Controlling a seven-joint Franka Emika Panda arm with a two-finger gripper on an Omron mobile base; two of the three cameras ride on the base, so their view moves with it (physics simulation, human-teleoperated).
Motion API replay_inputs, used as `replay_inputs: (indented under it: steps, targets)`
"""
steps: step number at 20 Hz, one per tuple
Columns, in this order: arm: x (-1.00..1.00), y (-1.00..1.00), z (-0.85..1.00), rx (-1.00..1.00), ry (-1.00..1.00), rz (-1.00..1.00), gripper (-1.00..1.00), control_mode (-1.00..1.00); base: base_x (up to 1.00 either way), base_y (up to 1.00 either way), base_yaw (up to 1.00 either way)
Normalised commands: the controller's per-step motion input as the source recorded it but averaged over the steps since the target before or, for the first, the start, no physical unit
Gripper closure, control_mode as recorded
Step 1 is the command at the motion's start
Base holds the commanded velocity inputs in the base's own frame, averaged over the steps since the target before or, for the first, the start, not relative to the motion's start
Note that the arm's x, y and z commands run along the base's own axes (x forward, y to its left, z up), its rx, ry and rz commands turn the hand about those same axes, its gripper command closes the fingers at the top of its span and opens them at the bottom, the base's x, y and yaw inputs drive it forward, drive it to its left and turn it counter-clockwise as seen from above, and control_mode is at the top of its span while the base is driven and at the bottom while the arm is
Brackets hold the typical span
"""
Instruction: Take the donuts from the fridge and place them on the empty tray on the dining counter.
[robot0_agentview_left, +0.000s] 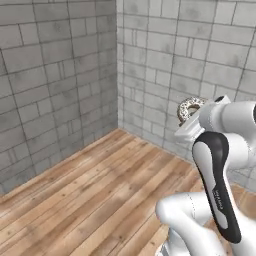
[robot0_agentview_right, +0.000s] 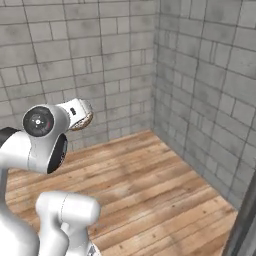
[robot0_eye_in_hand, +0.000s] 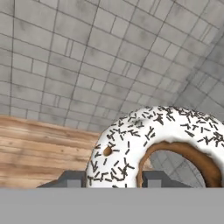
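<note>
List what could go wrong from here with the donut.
1. The gripper pinches the donut only at one side of the ring, most of it hanging beyond the fingers; a swing could twist it loose onto the wood floor.
2. Brick walls meet in a corner close ahead; a wide arm swing might knock the donut against them.

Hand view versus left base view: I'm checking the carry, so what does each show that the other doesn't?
Hand view alone: the sprinkled donut close up, white icing with dark sprinkles, a brown inner ring, sitting between the gripper tips. Left base view alone: the white arm raised over a broad stretch of wooden floor. Both share the donut, small in the left base view, the grey block walls and the floor.
</note>
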Motion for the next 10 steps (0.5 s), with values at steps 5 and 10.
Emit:
replay_inputs:
  steps: [5, 10]
  targets:
    - [0.0, 0.0, 0.0, 0.0, 0.0, 0.0, 1.0, 1.0, 0.0, 0.52, 0.9]
    - [0.0, 0.0, 0.0, 0.0, 0.0, 0.0, 1.0, 1.0, 0.05, 0.52, 0.82]
